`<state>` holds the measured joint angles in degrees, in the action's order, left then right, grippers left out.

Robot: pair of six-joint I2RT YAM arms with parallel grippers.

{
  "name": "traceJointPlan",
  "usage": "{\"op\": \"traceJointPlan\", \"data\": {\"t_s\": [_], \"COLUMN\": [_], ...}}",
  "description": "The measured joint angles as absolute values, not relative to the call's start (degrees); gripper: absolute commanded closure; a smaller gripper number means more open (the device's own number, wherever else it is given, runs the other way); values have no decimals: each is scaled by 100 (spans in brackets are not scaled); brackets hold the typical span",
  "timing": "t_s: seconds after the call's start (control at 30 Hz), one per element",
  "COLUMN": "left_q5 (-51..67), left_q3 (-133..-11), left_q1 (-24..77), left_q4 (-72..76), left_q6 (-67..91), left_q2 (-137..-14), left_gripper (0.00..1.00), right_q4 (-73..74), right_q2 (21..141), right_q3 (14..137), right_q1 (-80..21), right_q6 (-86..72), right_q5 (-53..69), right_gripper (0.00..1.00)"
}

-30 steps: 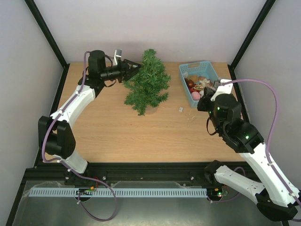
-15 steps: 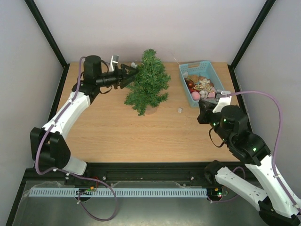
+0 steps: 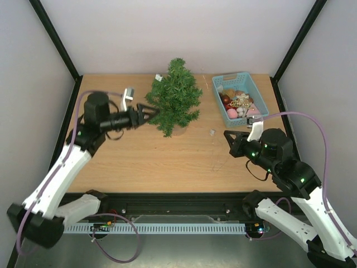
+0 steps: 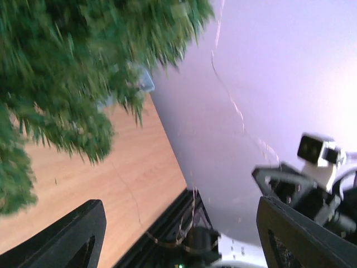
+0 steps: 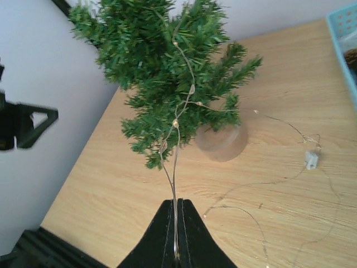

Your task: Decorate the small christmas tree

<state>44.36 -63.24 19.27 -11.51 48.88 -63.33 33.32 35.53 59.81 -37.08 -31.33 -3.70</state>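
Top external view, poses first: what do you log for each arm? — K

Left arm [image 3: 67, 167] rises from the near-left corner, then bends so its end points right at the small christmas tree [image 3: 175, 97]. Right arm [image 3: 290, 173] folds in from the near-right, its end turned left over the surface [image 3: 139, 162]. — M

Fingers? — K

Left fingers [image 4: 72, 237] stand wide apart with nothing between them. Right fingers [image 5: 167, 234] are pressed together on a thin light string [image 5: 175, 121] that runs from their tips up into the branches. — M

Anything unreadable? — K

Left wrist view is blurred; the tree is cut off at its top-left and shows only as a green smear. From above, the string is too fine to trace. The contents of the light-blue basket [image 3: 231, 76] are a jumble I can't tell apart. — M

Tree relative to the fingers? — K

It stands on its tan base [image 5: 222, 142], mid-rear of the surface, with the basket to its right and apart from it. The left fingers' tips sit just beside its left-side branches; whether they touch, I cannot tell. The right fingers are well apart from it, nearer and to its right, joined to it only by the string. A small grey block [image 5: 310, 160] on the slack string lies on the surface between base and basket. — M
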Motion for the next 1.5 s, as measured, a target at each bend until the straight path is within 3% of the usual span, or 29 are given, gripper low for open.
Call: {"op": "traceJointPlan", "data": {"t_s": [0.13,0.3,0.53,0.83,1.07,1.17,1.23,1.3,1.5], "left_q5": [4117,3489,2386,1988,1935,1920,1922,1929,1835], "left_q3": [-5395,-4591,-4329,-4554,-4661,-4687,-4724,-4783,-4803], "left_q1": [2434,3752,5452,6016,6233,6267,6300,6324,6348], "left_q4": [-1219,-696,307,1763,2383,2628,2740,2786,2445], "left_q6": [4851,5041,5074,5028,5076,5140,5177,5221,5286], "left_q2": [-5087,-4595,-5714,-7172,-7561,-7732,-7854,-7957,-7719], "left_gripper": [23,23,23,23,26,45,74,95,98], "right_q4": [3428,3448,3444,3391,3334,3312,3310,3308,3308], "right_q2": [3765,3841,3835,3830,3830,3830,3830,3830,3830], "right_q3": [6324,6573,6589,6582,6569,6525,6495,6475,6464], "right_q1": [-3708,-3708,-3708,-3708,-3708,-3708,-3708,-3708,-3708], "right_q6": [-3162,-3256,-3450,-3675,-3743,-3752,-3754,-3752,-3747], "right_q5": [19,408,666,803,858,867,871,878,875], "right_gripper": [99,99,99,99,99,98,99,99,97]}}
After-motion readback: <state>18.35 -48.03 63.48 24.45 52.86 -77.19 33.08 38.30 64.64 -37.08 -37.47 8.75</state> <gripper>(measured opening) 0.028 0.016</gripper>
